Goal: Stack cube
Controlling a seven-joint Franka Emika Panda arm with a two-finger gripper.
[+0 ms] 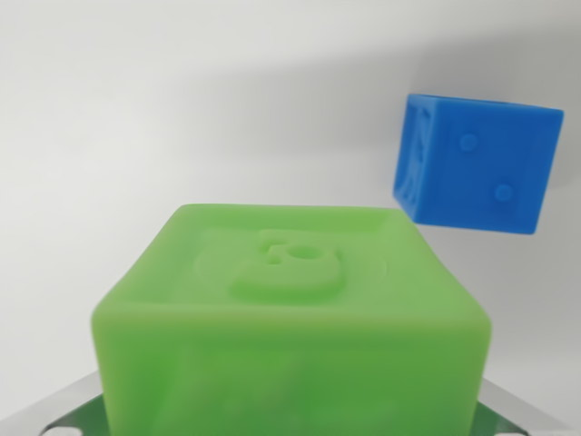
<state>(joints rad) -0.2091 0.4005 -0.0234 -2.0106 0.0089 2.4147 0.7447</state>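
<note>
While the green cube [290,327] fills the foreground, the blue cube [477,163] sits at two o'clock, apart. Gripper state: cannot tell, fingers unseen. Advice: centre green squarely above blue before lowering.

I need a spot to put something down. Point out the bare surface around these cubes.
The white surface is bare across the wrist view's left and top, beyond the green cube and left of the blue cube. A narrower bare patch lies below the blue cube on the right. The bottom middle is filled by the green cube.
</note>
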